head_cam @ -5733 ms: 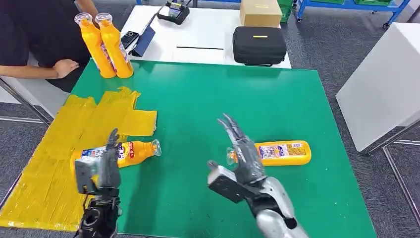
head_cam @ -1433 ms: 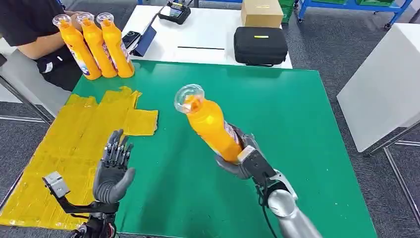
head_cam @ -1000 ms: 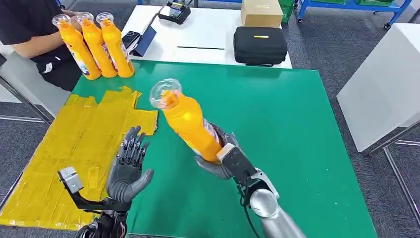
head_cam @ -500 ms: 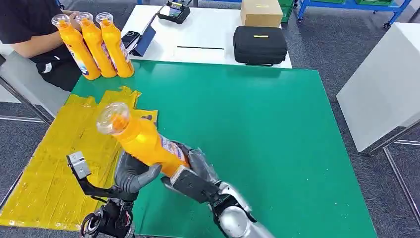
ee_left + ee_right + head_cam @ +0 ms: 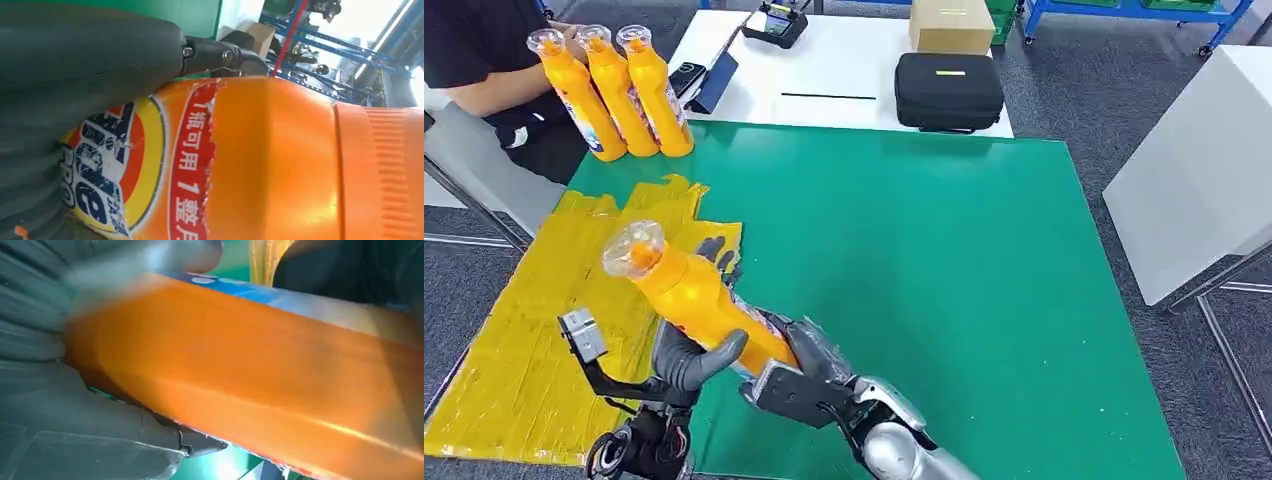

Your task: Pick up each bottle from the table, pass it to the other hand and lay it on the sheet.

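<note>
Bottle (image 5: 694, 295), orange, tilted with its clear cap toward the yellow sheet (image 5: 524, 330), held above the sheet's edge on the green table (image 5: 944, 260). Right hand (image 5: 809, 365) grasps its base; left hand (image 5: 686, 355) wraps its body. Three bottles (image 5: 614, 90) stand beyond the sheet.

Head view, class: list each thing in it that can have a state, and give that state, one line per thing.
Orange bottle: capped, tilted, off the table, held by both hands.
Left hand: fingers around the bottle's body.
Right hand: gripping the bottle's base end.
Three orange bottles: upright, capped, at the table's far corner.
Yellow sheet: spread flat, wrinkled.
Black case: closed.
</note>
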{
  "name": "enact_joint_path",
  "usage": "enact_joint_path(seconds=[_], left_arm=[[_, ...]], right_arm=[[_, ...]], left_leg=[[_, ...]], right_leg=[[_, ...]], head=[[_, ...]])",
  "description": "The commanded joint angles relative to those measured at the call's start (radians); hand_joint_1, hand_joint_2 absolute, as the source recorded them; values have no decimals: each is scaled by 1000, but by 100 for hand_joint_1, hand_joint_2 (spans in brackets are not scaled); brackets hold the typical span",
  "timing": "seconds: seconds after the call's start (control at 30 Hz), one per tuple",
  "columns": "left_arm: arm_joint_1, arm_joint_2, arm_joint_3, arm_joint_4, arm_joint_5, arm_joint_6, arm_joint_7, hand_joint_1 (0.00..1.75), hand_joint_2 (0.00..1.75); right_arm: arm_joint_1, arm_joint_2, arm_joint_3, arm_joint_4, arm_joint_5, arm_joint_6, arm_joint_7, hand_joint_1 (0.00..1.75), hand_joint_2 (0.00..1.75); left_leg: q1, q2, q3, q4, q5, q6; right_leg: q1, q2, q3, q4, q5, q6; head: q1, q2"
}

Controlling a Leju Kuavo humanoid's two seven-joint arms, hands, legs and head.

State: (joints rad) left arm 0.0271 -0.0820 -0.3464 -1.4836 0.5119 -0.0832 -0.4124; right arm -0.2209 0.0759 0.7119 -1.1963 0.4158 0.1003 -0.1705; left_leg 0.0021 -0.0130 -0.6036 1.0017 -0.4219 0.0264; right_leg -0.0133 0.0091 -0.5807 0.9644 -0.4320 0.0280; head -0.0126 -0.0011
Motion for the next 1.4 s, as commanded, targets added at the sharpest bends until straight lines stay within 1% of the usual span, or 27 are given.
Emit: enact_joint_path(seconds=[0.03, 0.13, 0.2, 0.23, 0.27, 0.37, 0.43, 0.47, 0.63, 0.67, 0.8, 0.83, 0.87, 0.9, 0.93, 0.97, 1.0, 1.03, 1.07, 1.13, 1.17, 1.2, 1.23, 1.27, 1.3, 1.33, 1.4], left_arm=[[-12, -8, 98, -10, -10, 22, -17, 175, 175], [-12, -8, 98, -10, -10, 22, -17, 175, 175], [-14, -9, 98, -11, -10, 22, -17, 175, 175], [-14, -9, 98, -11, -10, 22, -17, 175, 175], [-14, -9, 98, -11, -10, 22, -17, 175, 175], [-14, -9, 98, -11, -10, 22, -17, 175, 175], [-14, -9, 98, -11, -10, 22, -17, 175, 175], [-16, -12, 101, -6, -11, 22, -17, 175, 175], [-25, -15, 112, 7, -20, 8, -19, 175, 175], [-28, -15, 114, 11, -20, 4, -20, 175, 175], [-14, -16, 126, 2, -22, -1, -24, 175, 175], [-10, -19, 136, -3, -23, -3, -25, 175, 175], [-8, -20, 144, -10, -25, -3, -26, 175, 175], [-6, -17, 151, -18, -51, 11, -31, 175, 175], [-5, -14, 158, -26, -92, 42, -36, 175, 175], [0, -11, 172, -39, -168, 102, -46, 175, 175], [5, -5, 182, -46, -243, 161, -57, 175, 175], [17, 7, 190, -48, -485, 351, -40, 175, 175], [32, 32, 197, -38, -715, 463, 18, 175, 175], [58, 34, 236, -24, -855, 523, 34, 175, 175], [68, 38, 250, -11, -952, 567, 54, 175, 175], [80, 39, 263, -6, -989, 588, 52, 175, 175], [83, 42, 269, 4, -1029, 602, 64, 175, 175], [83, 42, 269, 4, -1029, 602, 64, 175, 175], [85, 51, 273, 28, -1109, 641, 75, 175, 175], [83, 56, 274, 43, -1122, 645, 77, 175, 175], [73, 66, 269, 75, -1156, 666, 79, 175, 175]], right_arm=[[17, -41, 168, -5, 17, 59, -30, 175, 175], [17, -41, 168, -5, 17, 59, -30, 175, 175], [17, -41, 168, -5, 17, 59, -30, 175, 175], [17, -41, 168, -5, 17, 59, -30, 175, 175], [17, -41, 168, -5, 17, 59, -30, 175, 175], [17, -41, 168, -5, 17, 59, -30, 175, 175], [17, -41, 168, -5, 17, 59, -30, 175, 175], [17, -37, 165, -2, 17, 58, -29, 175, 175], [4, -19, 143, 7, 17, 44, -19, 175, 175], [6, -20, 138, 5, 18, 42, -18, 175, 175], [53, -7, 120, -22, 40, 3, 5, 175, 175], [52, -9, 116, -24, 45, -16, 7, 175, 175], [52, -10, 104, -31, 49, -47, -3, 152, 175], [50, -13, 92, -38, 52, -66, -9, 16, 175], [55, -16, 68, -54, 40, -80, -11, 0, 175], [62, -25, 33, -82, 22, -84, -1, 0, 0], [67, -36, 12, -104, 20, -88, 0, 0, 0], [92, -50, -35, -139, 10, -104, 5, 0, 0], [118, -67, -76, -167, -16, -76, 3, 0, 0], [149, -70, -122, -193, -20, -61, -16, 0, 0], [159, -68, -138, -203, -25, -55, -23, 0, 0], [166, -68, -148, -216, -29, -51, -26, 0, 0], [166, -69, -151, -222, -29, -51, -26, 0, 0], [166, -69, -151, -222, -29, -51, -26, 0, 0], [161, -77, -151, -234, -35, -50, -28, 0, 0], [161, -80, -154, -239, -41, -51, -28, 0, 0], [159, -90, -152, -240, -55, -52, -29, 0, 0]], left_leg=[[1, 0, 3, -1, -1, -1], [1, -1, 5, -1, -2, -2], [0, -1, 2, -1, 0, -1], [1, -1, 4, -1, -1, -2], [1, -1, 2, -1, -1, -1], [1, -1, 4, -1, -1, -2], [1, -2, 3, -1, -1, -1], [1, -2, 5, -1, -2, -2], [1, -1, 1, -1, 0, -1], [0, -1, 4, -1, -1, -2], [1, -1, 2, -1, 0, -1], [1, -2, 4, -1, -1, -2], [1, -1, 2, -1, 0, -1], [1, -1, 4, -1, -1, -2], [1, -1, 6, -1, -2, -2], [1, -1, 3, 0, -1, -2], [1, -2, 5, 0, -2, -2], [1, -1, 2, 0, -1, -1], [1, 0, 4, 0, -2, -2], [0, -2, 4, -1, -1, -2], [0, 0, 8, -1, -3, -2], [0, 1, 9, -3, -3, -2], [0, 2, 6, -2, -2, -2], [0, 1, 6, -2, -2, -2], [-1, 0, 6, -2, -2, -2], [0, 0, 4, -1, -1, -1], [-1, 3, 6, -2, -3, -2]], right_leg=[[1, -2, 3, -1, -1, -1], [1, -3, 5, -1, -2, -2], [1, -2, 2, -1, -1, -1], [1, -3, 5, -1, -2, -2], [1, -2, 3, -1, -1, -1], [1, -3, 5, -1, -2, -2], [1, -3, 3, -1, -1, -1], [1, -4, 6, -1, -2, -2], [1, -2, 2, -1, -1, -1], [1, -3, 4, 0, -2, -2], [1, -3, 2, -1, -1, -1], [1, -4, 4, -1, -2, -2], [1, -2, 3, -1, -1, -1], [1, -3, 4, -1, -2, -2], [1, -4, 6, 0, -3, -2], [1, -3, 3, 0, -2, -2], [1, -4, 5, 0, -3, -2], [1, -3, 2, 0, -1, -1], [1, -2, 4, 0, -2, -2], [0, -4, 4, -1, -2, -1], [0, -3, 8, -1, -3, -2], [0, -1, 8, -2, -3, -2], [1, -1, 6, -1, -2, -2], [0, -1, 6, -2, -2, -2], [0, -3, 6, -1, -3, -1], [0, 0, 4, -1, -1, -1], [-1, 1, 6, -1, -2, -2]], head=[[0, 0], [0, 0], [0, 0], [0, 0], [0, 0], [0, 0], [0, 0], [0, 0], [0, 0], [0, 0], [0, 0], [0, 0], [0, 0], [0, 0], [0, 0], [0, 0], [0, 0], [0, 0], [0, 0], [0, 0], [0, 0], [-1, 0], [-1, 0], [-1, 0], [1, 0], [0, 0], [0, 0]])
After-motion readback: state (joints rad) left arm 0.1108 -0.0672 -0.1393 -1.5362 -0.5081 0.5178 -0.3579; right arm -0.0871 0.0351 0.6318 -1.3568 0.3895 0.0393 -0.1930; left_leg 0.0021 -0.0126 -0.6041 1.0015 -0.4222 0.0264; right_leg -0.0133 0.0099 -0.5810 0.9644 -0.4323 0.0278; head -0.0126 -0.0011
